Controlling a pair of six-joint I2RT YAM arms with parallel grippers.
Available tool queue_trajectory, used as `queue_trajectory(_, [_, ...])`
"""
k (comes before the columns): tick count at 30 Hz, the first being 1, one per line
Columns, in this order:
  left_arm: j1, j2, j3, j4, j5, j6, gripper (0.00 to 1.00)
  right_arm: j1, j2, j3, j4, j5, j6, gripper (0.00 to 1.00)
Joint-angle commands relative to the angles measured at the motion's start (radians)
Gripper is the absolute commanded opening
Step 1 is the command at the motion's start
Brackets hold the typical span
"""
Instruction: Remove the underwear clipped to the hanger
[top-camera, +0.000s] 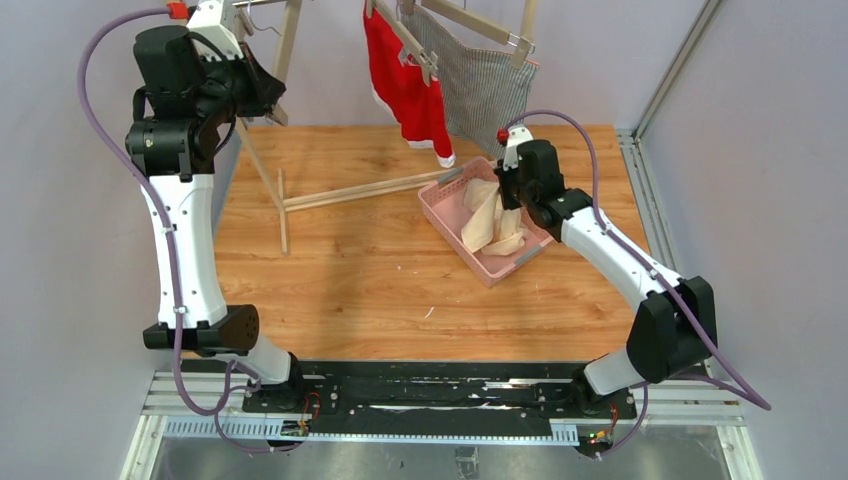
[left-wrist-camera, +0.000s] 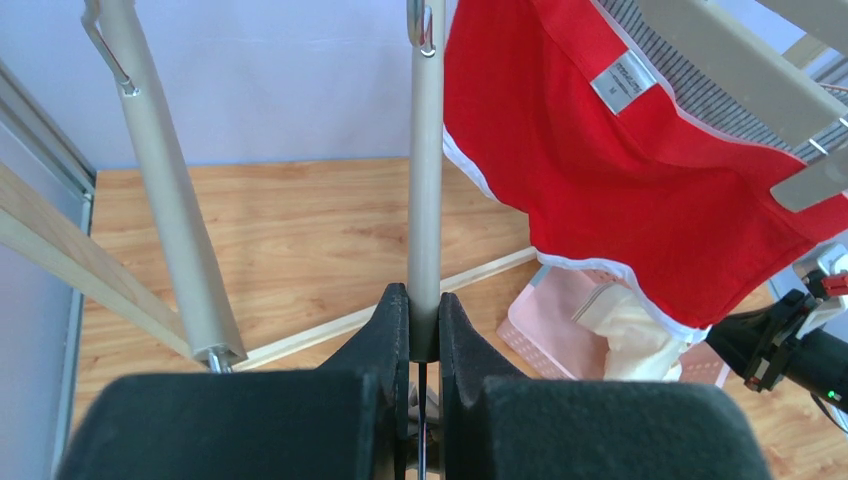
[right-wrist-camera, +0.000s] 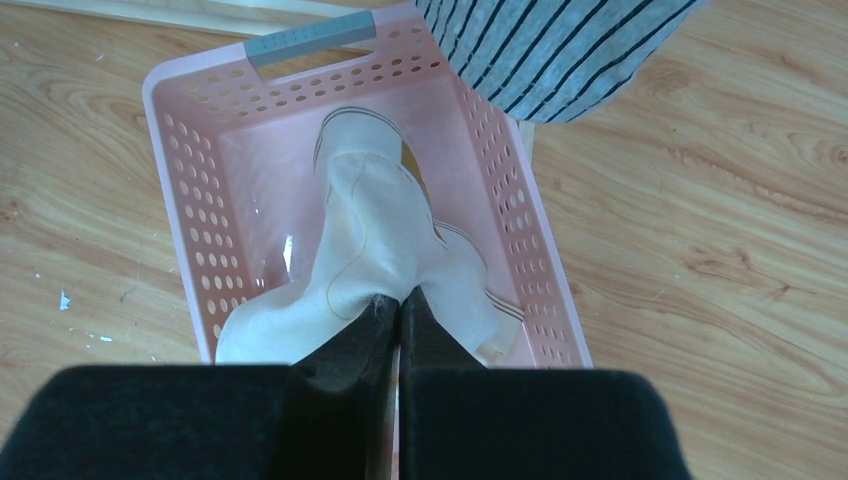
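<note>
right pincer (right-wrist-camera: 400, 300), pinching a fold of the cream underwear (right-wrist-camera: 370, 240) over the pink basket (right-wrist-camera: 175, 150), should spread low inside its walls, then lift straight, while left pincer (left-wrist-camera: 424, 300), clamped on the hanger bar (left-wrist-camera: 427, 150), steadies the red underwear (left-wrist-camera: 600, 180) and striped underwear (right-wrist-camera: 560, 50) clipped above.

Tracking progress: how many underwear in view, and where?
3. Red pair and striped pair hang clipped on the hanger; cream pair lies in the pink basket, its fabric in the shut right pincer. More could hide behind these.

Bright, even light; soft shadows; only close foreground blurs.
</note>
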Motion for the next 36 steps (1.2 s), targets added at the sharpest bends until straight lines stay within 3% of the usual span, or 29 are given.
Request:
queue_trajectory(1, [0.008, 0.029, 0.05, 0.044, -0.022, 0.008, 0.0, -0.013, -0.006, -0.025, 0.024, 0.009, 0.015, 0.01])
queue_trajectory(20, [0.013, 0.117, 0.091, 0.154, -0.045, -0.087, 0.0, -0.019, -0.004, -0.083, 0.038, 0.035, 0.007, 0.01])
queue_trajectory(33, [0.014, 0.156, 0.087, 0.102, -0.104, -0.077, 0.0, -0.029, -0.003, -0.11, 0.046, 0.047, 0.014, 0.01])
queue_trajectory(34, [0.014, 0.155, 0.082, 0.1, -0.107, -0.077, 0.04, -0.029, -0.003, -0.113, 0.047, 0.045, 0.015, 0.01])
queue_trajectory(36, [0.014, 0.15, 0.076, 0.092, -0.099, -0.075, 0.28, -0.029, -0.004, -0.116, 0.047, 0.043, 0.018, 0.01])
